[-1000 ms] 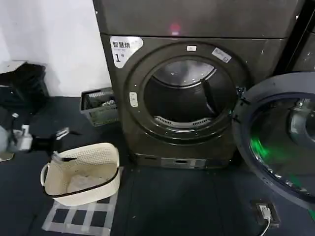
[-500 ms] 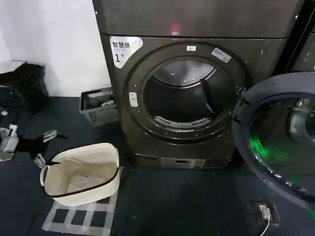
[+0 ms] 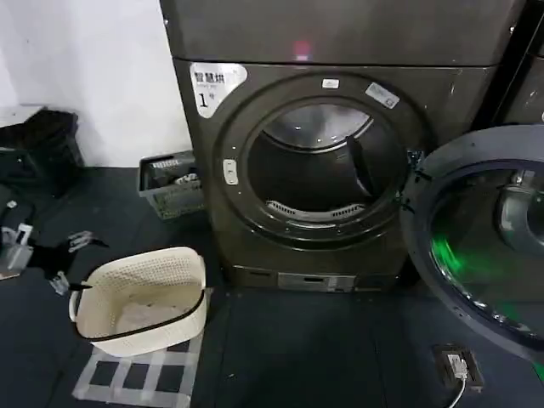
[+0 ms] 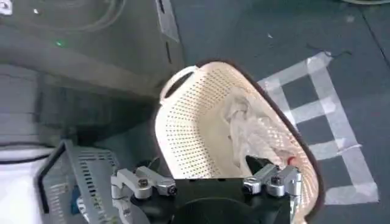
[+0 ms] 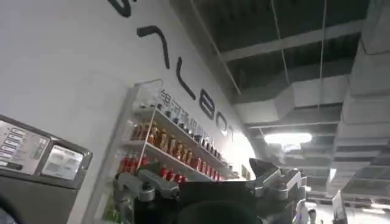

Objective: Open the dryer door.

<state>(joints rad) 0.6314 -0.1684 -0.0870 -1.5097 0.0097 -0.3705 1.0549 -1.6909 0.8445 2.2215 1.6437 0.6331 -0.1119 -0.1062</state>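
Head view: the dryer (image 3: 314,170), a dark grey-brown front-loader with a white sticker marked "1", stands with its round drum opening fully exposed, while the dryer door (image 3: 480,242) hangs swung wide on the machine's right side, its dark inner face and tinted glass turned toward the camera. Judged from how things lie, the opening of the door looks done; nothing appears left but for the arms to clear away. At the far left of this view, low over the dark floor (image 3: 297,357), the left gripper (image 3: 59,259) hovers just beside a cream laundry basket (image 3: 144,297), well apart from the door. Seen from the left wrist, that basket (image 4: 207,134) sits beneath the left gripper's (image 4: 207,182) released, spread fingers, which grasp nothing; a pale cloth (image 4: 250,131) lies inside it and taped white lines cross the floor next to it. From the right wrist, the right gripper (image 5: 207,182) points up toward a ceiling and a wall with shelves of bottles (image 5: 164,152), its fingers likewise spread and empty. A small grey crate (image 3: 174,183) rests against the wall beside the dryer
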